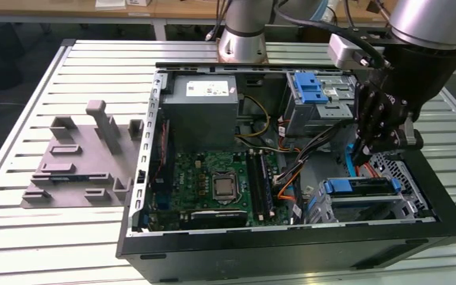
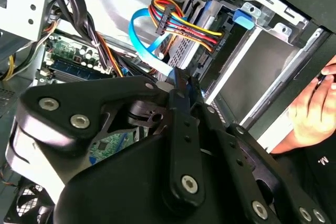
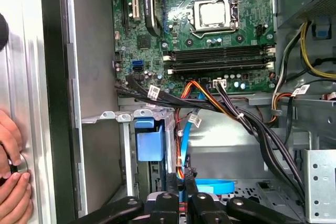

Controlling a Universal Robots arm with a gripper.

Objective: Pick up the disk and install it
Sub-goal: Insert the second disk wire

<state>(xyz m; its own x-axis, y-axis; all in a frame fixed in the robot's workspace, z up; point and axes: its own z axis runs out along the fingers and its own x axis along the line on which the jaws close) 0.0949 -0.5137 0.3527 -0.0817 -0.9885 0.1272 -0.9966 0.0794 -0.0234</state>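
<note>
My gripper (image 1: 363,157) is down inside the open case (image 1: 291,252), at the end of the case on the exterior view's right. In both wrist views its fingers (image 2: 181,85) are drawn together on the end of the blue cable (image 2: 142,40), so I read the hand as clenched on that cable, not on the disk. The cable's flat blue loop lies on the case floor just beside the fingertips (image 3: 190,190) in the first wrist view.

The disk (image 1: 358,190) sits in the drive cage in the near right corner of the case, just below the gripper in the exterior view. Its blue bracket handle (image 3: 149,140) faces into the case interior. It looks seated in the cage, though I can't tell from here whether it is fully home. A bundle of coloured wires (image 2: 184,19) runs across the case interior close to the cage.

Further into the case lies the motherboard (image 3: 210,24), flat on the case floor, with the power supply (image 1: 204,113) beyond it at the far wall. A second blue bracket (image 1: 311,88) sits in the far right corner of the case.

A person's hand (image 3: 10,182) is outside the case, clear of the case wall.

Outside the case, on the exterior view's left, the grey fixture block (image 1: 81,160) stands on the slatted table (image 1: 93,65).
</note>
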